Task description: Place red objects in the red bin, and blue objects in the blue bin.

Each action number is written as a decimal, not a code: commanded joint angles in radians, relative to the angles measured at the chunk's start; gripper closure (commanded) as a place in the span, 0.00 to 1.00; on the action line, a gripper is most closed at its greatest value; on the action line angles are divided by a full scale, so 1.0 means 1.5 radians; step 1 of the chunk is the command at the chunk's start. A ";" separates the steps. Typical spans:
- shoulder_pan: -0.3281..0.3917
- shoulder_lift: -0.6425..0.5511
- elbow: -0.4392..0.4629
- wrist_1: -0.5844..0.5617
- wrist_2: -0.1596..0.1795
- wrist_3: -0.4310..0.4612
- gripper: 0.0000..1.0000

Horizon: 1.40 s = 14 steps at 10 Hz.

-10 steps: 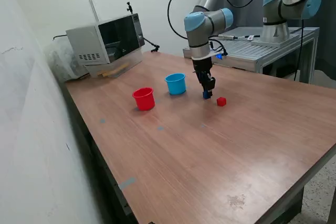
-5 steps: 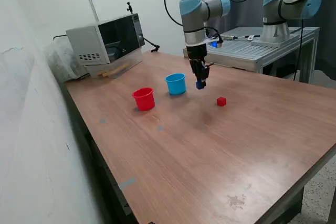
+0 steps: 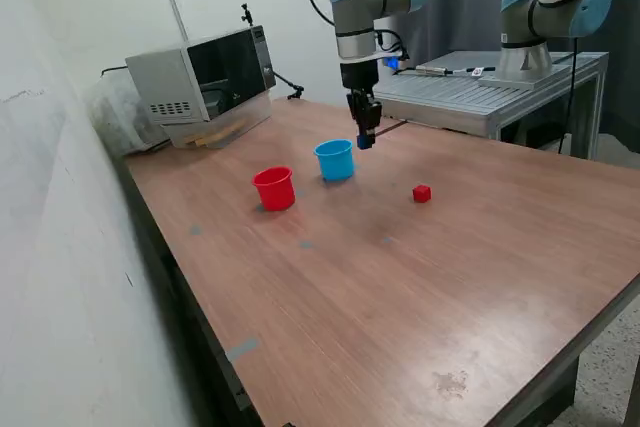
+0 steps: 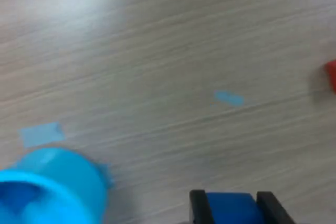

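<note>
- While raised above the worktop [image 3: 400, 277], hand [image 3: 365, 140] grips a blue cube [image 4: 234, 209], just beside blue cup [image 3: 335, 160].
- Red cup [image 3: 274, 188] near blue cup; red cube [image 3: 422, 193] farther off.

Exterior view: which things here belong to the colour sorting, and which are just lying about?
Part of the job:
- blue cube, held in the claw
- light blue cup
- red cup
- red cube on the table

Just lying about:
- microwave
- second robot arm on the metal bench
</note>
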 commanded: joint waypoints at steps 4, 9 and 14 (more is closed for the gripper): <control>-0.093 0.009 -0.010 0.000 0.000 -0.025 1.00; -0.093 0.009 -0.007 -0.001 -0.001 -0.025 0.00; -0.082 -0.011 -0.004 0.000 -0.003 -0.026 0.00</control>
